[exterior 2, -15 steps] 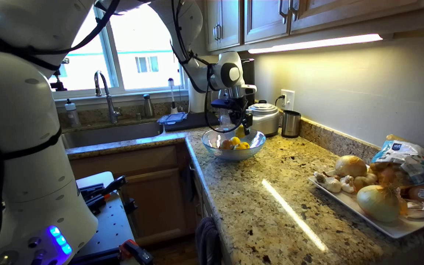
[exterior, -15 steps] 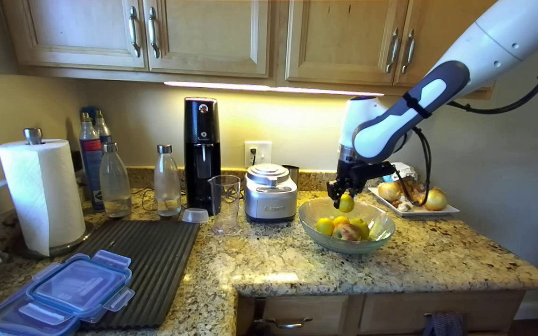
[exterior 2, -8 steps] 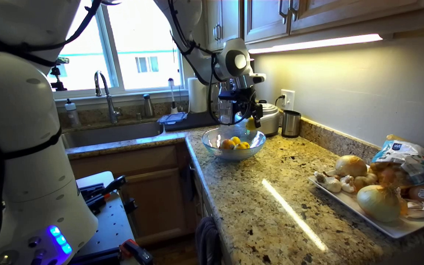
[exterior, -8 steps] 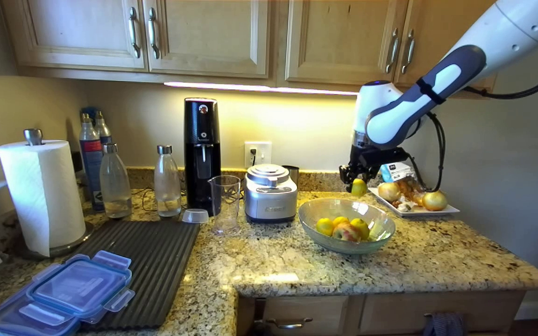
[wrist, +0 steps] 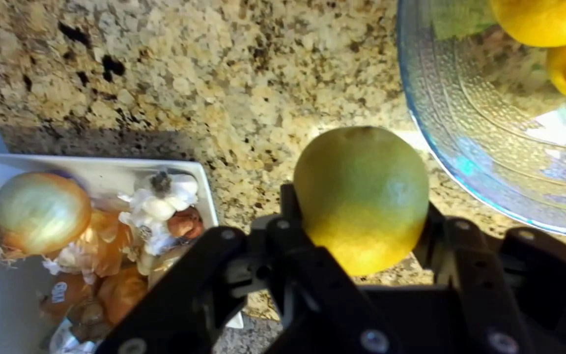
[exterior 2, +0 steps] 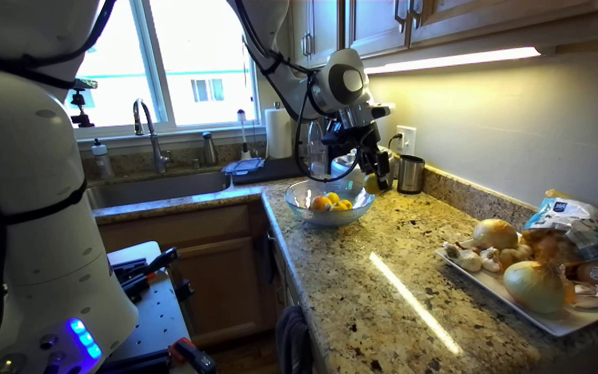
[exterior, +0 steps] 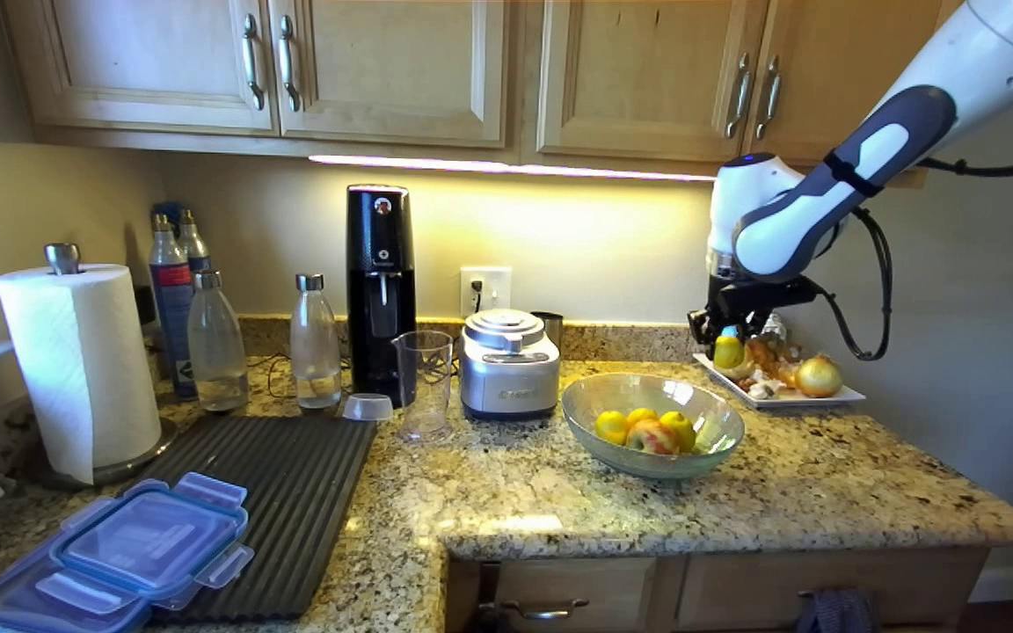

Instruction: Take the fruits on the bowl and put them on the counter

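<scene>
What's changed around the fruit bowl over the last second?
The tool carried a yellow-green citrus fruit from above the glass bowl toward the white plate; the wrist view now shows it over the granite counter. Still gripped; nothing let go. The bowl, the apple and yellow fruits inside, and the plate stayed put.

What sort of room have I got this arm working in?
Most likely a home kitchen: there's a long grey metal sink, pale-brown panelled wooden wall cabinets, and a speckled beige-brown polished granite counter.
</scene>
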Tool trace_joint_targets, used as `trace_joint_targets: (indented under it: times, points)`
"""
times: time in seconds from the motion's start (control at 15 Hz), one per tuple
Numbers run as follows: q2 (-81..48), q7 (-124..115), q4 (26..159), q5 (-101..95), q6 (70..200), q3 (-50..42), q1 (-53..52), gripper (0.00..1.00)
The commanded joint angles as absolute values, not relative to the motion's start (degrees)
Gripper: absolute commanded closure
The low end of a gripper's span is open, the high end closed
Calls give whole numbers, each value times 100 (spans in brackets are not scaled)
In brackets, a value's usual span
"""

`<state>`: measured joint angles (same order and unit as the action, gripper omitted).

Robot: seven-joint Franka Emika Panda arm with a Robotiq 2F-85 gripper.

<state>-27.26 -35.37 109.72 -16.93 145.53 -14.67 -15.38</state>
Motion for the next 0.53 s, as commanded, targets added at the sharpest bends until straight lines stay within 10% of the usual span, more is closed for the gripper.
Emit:
trace_joint_targets:
  times: [0.0, 0.47]
  points:
    - [-2421, -3933, 11609, -1810, 14552, -1513, -1426, 63]
    - [-2778, -3853, 12143, -1247, 14763, -1268, -1021, 61]
